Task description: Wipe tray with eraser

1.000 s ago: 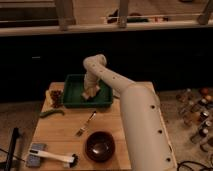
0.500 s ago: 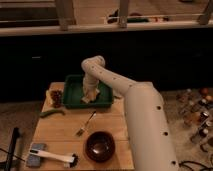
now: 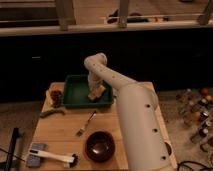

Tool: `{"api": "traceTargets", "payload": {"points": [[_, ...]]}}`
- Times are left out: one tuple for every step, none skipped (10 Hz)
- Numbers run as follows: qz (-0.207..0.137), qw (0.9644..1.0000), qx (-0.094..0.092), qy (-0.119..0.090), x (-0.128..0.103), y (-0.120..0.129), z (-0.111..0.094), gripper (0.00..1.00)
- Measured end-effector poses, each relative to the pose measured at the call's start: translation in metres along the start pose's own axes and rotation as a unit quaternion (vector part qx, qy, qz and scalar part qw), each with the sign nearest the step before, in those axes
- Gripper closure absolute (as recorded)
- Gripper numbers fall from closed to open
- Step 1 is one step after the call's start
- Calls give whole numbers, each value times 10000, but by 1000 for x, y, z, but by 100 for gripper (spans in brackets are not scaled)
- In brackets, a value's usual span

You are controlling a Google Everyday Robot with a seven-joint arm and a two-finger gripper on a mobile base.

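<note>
The dark-green tray point(image 3: 75, 90) sits at the back of the wooden table. My gripper point(image 3: 95, 94) reaches down into the tray's right part from the white arm. A pale tan eraser point(image 3: 97, 93) sits at the gripper's tip, tilted, against the tray floor.
A dark-red bowl point(image 3: 99, 146) stands at the table's front. A fork point(image 3: 86, 123) lies in the middle. A white-handled brush point(image 3: 55, 157) and a grey pad point(image 3: 35, 154) lie at the front left. A green pepper point(image 3: 52, 113) and dark grapes point(image 3: 56, 96) lie left of the tray.
The gripper with the eraser has shifted slightly within the tray's right part. The other things have not moved.
</note>
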Motion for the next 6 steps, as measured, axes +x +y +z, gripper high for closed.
{"api": "traceTargets", "payload": {"points": [[38, 10000, 35, 22, 4, -6, 2, 100], [46, 10000, 53, 21, 5, -14, 6, 100], [-6, 9999, 121, -32, -2, -25, 10, 100], [-79, 9998, 159, -100, -6, -29, 10, 100], [-239, 9991, 231, -280, -16, -32, 9, 100], [-393, 9981, 270, -389, -26, -33, 8, 100]]}}
